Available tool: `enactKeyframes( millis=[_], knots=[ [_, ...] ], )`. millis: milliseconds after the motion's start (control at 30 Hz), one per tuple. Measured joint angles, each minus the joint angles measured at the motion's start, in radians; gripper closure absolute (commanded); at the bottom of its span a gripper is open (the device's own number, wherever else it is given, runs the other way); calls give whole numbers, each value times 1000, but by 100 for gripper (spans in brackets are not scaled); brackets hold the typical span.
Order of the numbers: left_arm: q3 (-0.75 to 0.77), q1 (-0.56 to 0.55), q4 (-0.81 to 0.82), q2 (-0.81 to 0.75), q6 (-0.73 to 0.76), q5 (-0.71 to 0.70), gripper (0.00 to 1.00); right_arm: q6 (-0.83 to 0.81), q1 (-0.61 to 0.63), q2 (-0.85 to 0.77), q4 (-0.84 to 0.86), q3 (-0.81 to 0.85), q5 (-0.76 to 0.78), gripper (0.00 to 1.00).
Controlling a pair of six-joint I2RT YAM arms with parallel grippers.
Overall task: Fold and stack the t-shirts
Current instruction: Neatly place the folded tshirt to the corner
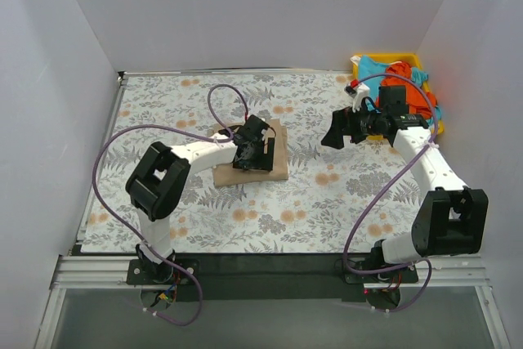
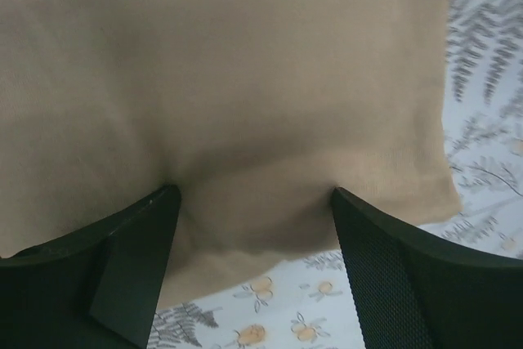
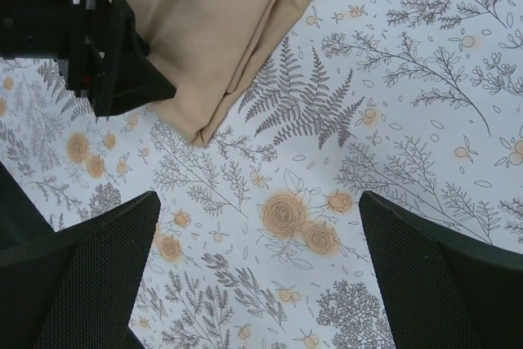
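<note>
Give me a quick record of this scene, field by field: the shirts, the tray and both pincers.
tan shirt: folded, lying on the table, left of centre
left pincer: open, tips pressing on the tan shirt
right pincer: open, empty, above the patterned table
orange shirt: bunched in the yellow tray, far right corner
turquoise shirt: in the same tray, unfolded
stack: not yet started
</note>
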Motion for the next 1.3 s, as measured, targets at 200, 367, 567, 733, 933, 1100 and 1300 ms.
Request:
enactKeyframes(
  millis=[200, 367, 567, 733, 933, 1100, 1300],
  knots=[
    [1, 60, 5, 24, 76, 20, 36, -30, -19, -14, -6, -17, 7, 2],
    [-24, 285, -10, 2, 224, 100, 37, -60, -31, -18, -7, -48, 6, 2],
    [-34, 462, -36, -6, 371, 120, 41, -84, -31, -19, -14, -81, 2, 2],
    [33, 528, -89, 43, 369, 135, 56, -104, -33, -30, -20, -112, 2, 2],
    [166, 620, -114, 140, 287, 113, 52, -119, -37, -37, -22, -114, 8, 2],
    [261, 674, -113, 203, 244, 85, 47, -124, -37, -39, -22, -114, 14, 2],
    [264, 729, -92, 190, 281, 170, 34, -127, -37, -39, -24, -114, 16, 2]
  ],
)
